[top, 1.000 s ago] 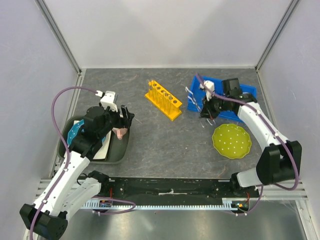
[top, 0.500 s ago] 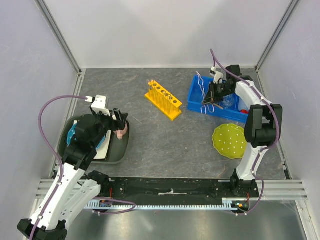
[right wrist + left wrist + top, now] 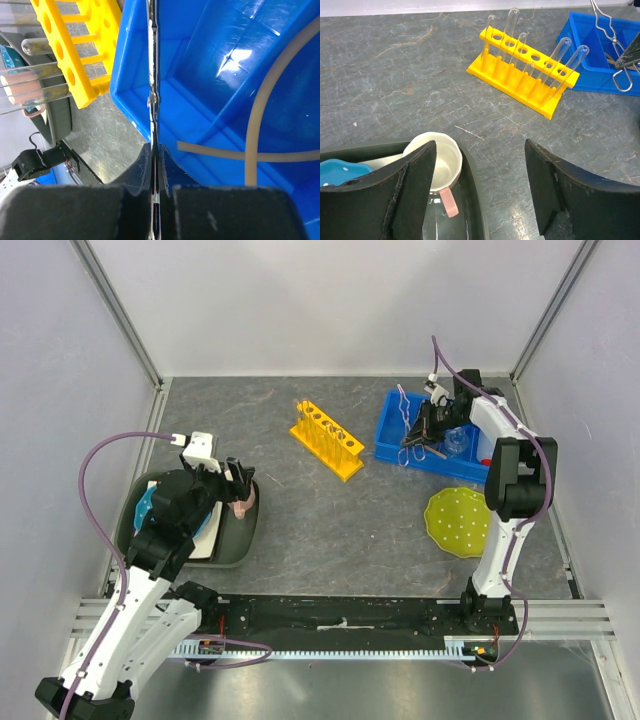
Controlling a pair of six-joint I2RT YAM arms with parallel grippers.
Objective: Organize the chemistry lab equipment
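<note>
The right gripper [image 3: 154, 150] has its fingers [image 3: 137, 167] pinched tight on the metal scissor-like tongs [image 3: 153, 75], which the right wrist view shows edge-on as a thin bright line running up from between the pads. From above, the gripper [image 3: 425, 432] hangs over the left part of the blue bin [image 3: 393, 447], and the tongs [image 3: 413, 448] reach out past its near wall. The left wrist view shows their ring handles [image 3: 620, 80] hanging in front of that wall; whether they touch it I cannot tell. Inside the bin [image 3: 220, 90] the tan rubber loop [image 3: 215, 150] lies on the floor of a compartment just beside the tongs. The left gripper [image 3: 479, 150] is spread wide with nothing between its fingers [image 3: 410, 190]. It hovers over the right edge of the dark tray [image 3: 476, 212], high above the cream mug with pink handle [image 3: 437, 160]. A blue dotted plate [image 3: 337, 170] sits in the tray to the left of the mug. Between the two arms the yellow holed rack [image 3: 327, 440] stands on the grey table [image 3: 330, 525] at an angle, with several thin clear rods [image 3: 555, 55] leaning in its holes. Its right end is near the bin's left corner without touching it. A green dotted plate [image 3: 462, 522] lies on the table near the bin's front edge, well apart from both grippers.
</note>
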